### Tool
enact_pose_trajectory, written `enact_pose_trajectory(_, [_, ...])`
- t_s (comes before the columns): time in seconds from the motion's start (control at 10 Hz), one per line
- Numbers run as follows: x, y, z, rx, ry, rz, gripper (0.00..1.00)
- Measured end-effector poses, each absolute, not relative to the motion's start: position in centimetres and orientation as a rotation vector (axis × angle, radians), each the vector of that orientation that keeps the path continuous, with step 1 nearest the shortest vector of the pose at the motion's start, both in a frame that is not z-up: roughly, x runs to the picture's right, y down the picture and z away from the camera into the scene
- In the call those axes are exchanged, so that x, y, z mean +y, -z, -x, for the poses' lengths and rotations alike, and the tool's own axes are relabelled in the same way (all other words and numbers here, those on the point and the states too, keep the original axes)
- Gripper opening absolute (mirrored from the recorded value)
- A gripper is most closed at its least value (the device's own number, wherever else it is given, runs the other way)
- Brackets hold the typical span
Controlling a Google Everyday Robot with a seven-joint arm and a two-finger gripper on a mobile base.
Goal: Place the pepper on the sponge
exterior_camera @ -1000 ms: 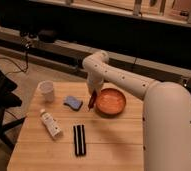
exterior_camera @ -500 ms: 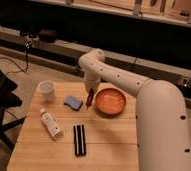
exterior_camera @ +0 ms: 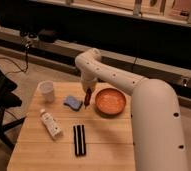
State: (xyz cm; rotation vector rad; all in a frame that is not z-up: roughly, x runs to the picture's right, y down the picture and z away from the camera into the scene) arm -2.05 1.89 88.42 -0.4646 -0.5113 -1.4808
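Observation:
A light-blue sponge (exterior_camera: 72, 103) lies flat on the wooden table (exterior_camera: 109, 140), left of the orange bowl. The white arm reaches down from the right, and its gripper (exterior_camera: 87, 93) hangs just right of the sponge's right edge. A small dark red pepper (exterior_camera: 87, 98) points downward from the gripper, its tip close to the table beside the sponge, between sponge and bowl. The gripper is shut on the pepper.
A round orange bowl (exterior_camera: 110, 101) sits right of the gripper. A white cup (exterior_camera: 47, 91) stands at the table's far left. A white bottle (exterior_camera: 50, 124) lies at the front left, and a black striped block (exterior_camera: 79, 139) lies near the front edge.
The arm has swung slightly left, carrying the pepper from near the bowl toward the sponge's right edge.

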Motion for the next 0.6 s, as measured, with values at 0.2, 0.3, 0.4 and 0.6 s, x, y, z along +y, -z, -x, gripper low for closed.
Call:
enact_pose_trajectory(0.2, [2.1, -88.6, 3.0, -0.52, 1.495, 0.462, 0.01])
enact_pose_trajectory(0.3, [2.1, -88.6, 3.4, -0.526, 1.503, 0.458, 0.01])
enact_pose_trajectory(0.4, [2.0, -88.7, 3.7, -0.531, 1.514, 0.454, 0.01])
enact_pose_trajectory(0.6, [2.1, -88.8, 4.3, -0.541, 1.533, 0.449, 0.01])
